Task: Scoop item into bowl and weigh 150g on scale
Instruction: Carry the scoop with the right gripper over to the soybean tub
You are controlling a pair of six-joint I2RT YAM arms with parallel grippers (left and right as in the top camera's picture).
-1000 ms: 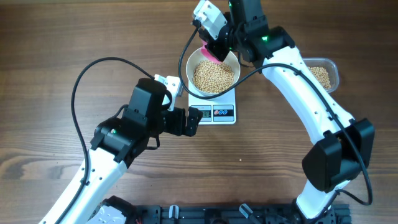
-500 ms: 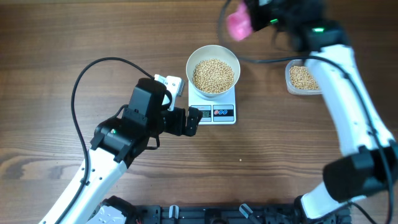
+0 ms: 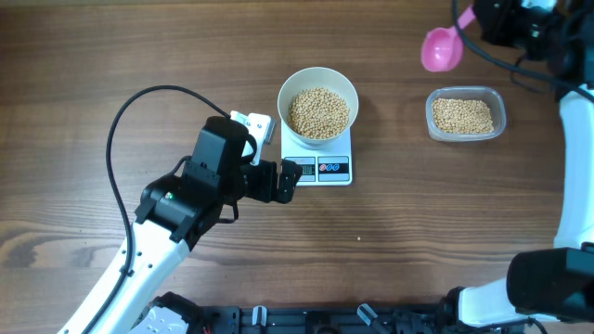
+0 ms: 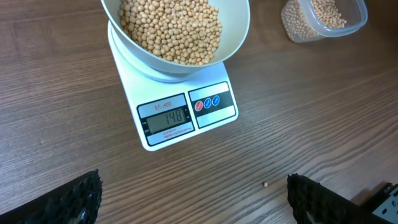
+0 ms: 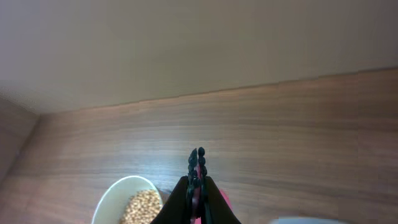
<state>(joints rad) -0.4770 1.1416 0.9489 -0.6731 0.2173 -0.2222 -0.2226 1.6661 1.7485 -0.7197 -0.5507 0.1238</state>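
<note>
The white bowl [image 3: 318, 104] stands on the scale [image 3: 320, 167], heaped with tan beans [image 3: 318, 111]. In the left wrist view the scale [image 4: 180, 118] shows 148 on its display. My right gripper [image 3: 476, 16] is at the far right back, shut on the handle of a pink scoop [image 3: 441, 49]. The scoop hangs beyond and left of the tub, and no beans show in it. The right wrist view has the gripper [image 5: 197, 165] pinching the pink handle, with the bowl [image 5: 118, 190] low on the left. My left gripper [image 3: 288, 179] stays open by the scale's front left corner, its fingers [image 4: 74, 196] wide apart and holding nothing.
A clear plastic tub [image 3: 466, 114] partly filled with beans sits to the right of the scale. One stray bean [image 4: 265, 184] lies on the wooden table in front of the scale. A black cable loops over the left arm.
My right arm has swung from above the bowl to the far right back corner, carrying the pink scoop. The left arm, bowl and scale have not moved.
</note>
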